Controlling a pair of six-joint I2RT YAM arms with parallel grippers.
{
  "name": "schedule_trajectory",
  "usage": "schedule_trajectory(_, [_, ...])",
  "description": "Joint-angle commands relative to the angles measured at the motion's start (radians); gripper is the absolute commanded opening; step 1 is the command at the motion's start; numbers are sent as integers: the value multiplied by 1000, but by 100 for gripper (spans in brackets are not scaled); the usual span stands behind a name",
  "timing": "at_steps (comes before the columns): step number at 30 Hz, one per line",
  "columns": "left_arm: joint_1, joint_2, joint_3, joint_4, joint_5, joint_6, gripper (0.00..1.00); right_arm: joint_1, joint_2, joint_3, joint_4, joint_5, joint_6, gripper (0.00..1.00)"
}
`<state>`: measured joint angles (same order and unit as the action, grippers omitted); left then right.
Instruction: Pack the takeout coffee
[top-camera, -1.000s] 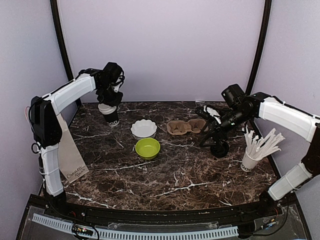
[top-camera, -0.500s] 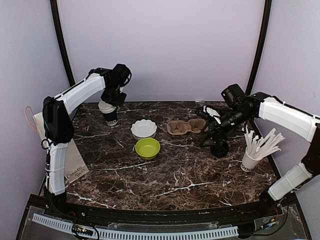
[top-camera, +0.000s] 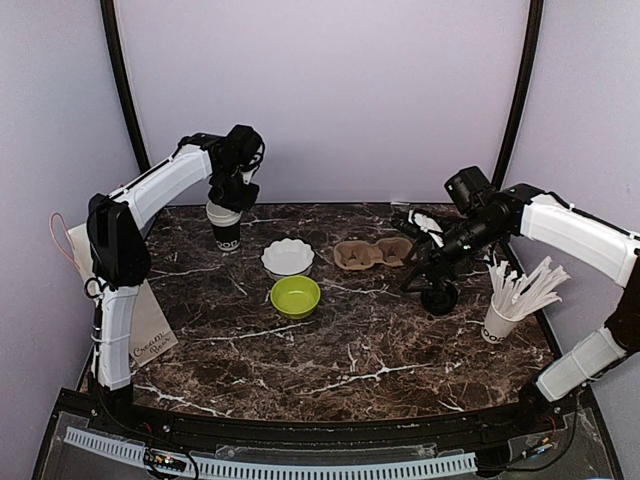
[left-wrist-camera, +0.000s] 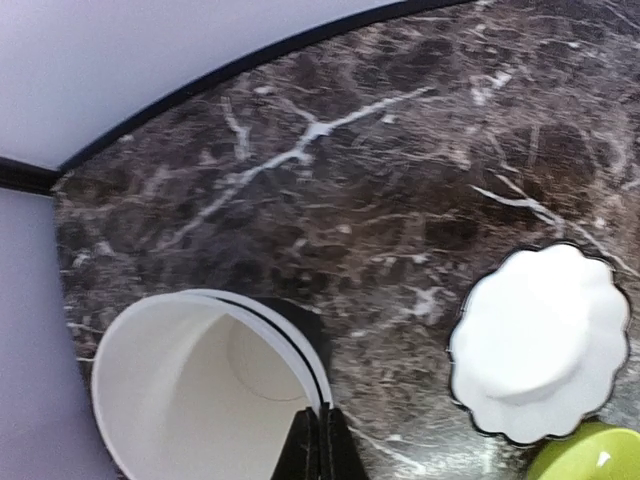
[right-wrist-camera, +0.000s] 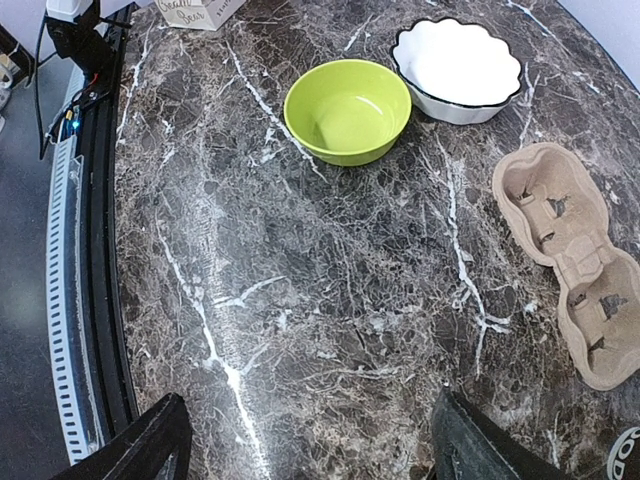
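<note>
My left gripper (top-camera: 236, 200) (left-wrist-camera: 322, 418) is shut on the white rim of a lidless black cup (top-camera: 226, 228) (left-wrist-camera: 200, 390) at the back left. That cup leans a little, and a second rim shows nested just outside it. The takeout coffee (top-camera: 440, 297), a small black cup, sits on the marble table (top-camera: 350, 350) right of centre. Only its white lettering (right-wrist-camera: 625, 455) shows in the corner of the right wrist view. My right gripper (top-camera: 424, 275) (right-wrist-camera: 308, 400) hangs open over bare marble just left of it, holding nothing.
A brown two-slot cup carrier (top-camera: 372, 253) (right-wrist-camera: 575, 260) lies behind the right gripper. A white scalloped bowl (top-camera: 288, 257) (right-wrist-camera: 458, 65) and a green bowl (top-camera: 296, 295) (right-wrist-camera: 347, 108) sit mid-table. A white cup of sticks (top-camera: 500, 322) stands far right. A paper bag (top-camera: 140, 300) leans at the left edge.
The left arm has swung a little to the right with the cup's rim pinched, tipping the cup slightly. The right arm has not moved.
</note>
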<state>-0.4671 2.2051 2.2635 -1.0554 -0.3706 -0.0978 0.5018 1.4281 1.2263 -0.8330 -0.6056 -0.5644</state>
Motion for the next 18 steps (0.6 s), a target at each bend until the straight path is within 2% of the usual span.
schedule_trajectory(1, [40,-37,-45,22,236,-67,0,9,-22,-7,25,-1,5,83])
schedule_trajectory(3, [-19,-12,-38,17,-126,-2,0,9,-16,-2,23,1,4,83])
schedule_trajectory(4, [-4,7,53,-64,-67,-7,0,9,-15,0,21,3,4,84])
schedule_trajectory(5, [20,13,79,-80,181,-52,0,9,-16,1,21,4,4,84])
schedule_trajectory(6, [29,0,50,-47,182,-72,0,9,-18,-2,23,6,4,83])
schedule_trajectory(7, [5,-12,24,-34,-74,-21,0,10,-19,-3,24,6,4,83])
schedule_trajectory(8, [-45,6,21,-29,-226,18,0,9,-21,-3,22,6,4,83])
schedule_trajectory(9, [-46,20,79,-90,-218,23,0,9,-21,-3,22,8,4,84])
schedule_trajectory(10, [-2,12,93,-95,-28,0,0,10,-23,-6,24,8,4,84])
schedule_trajectory(11, [27,-13,9,-18,220,-65,0,10,-26,-10,26,10,4,84])
schedule_trajectory(12, [15,-51,-27,12,156,-66,0,11,-26,-11,30,12,4,83])
schedule_trajectory(13, [-17,-53,-47,19,-102,-17,0,11,-25,-9,29,13,4,84])
schedule_trajectory(14, [-26,-42,-26,-4,-92,-14,0,11,-23,-7,26,13,4,83])
schedule_trajectory(15, [32,-47,-27,9,186,-68,0,11,-22,-7,25,13,4,83])
schedule_trajectory(16, [34,-79,-59,41,154,-81,0,11,-22,-8,27,13,4,84])
schedule_trajectory(18, [-39,-75,-74,57,-76,-12,0,11,-17,-5,27,11,4,84])
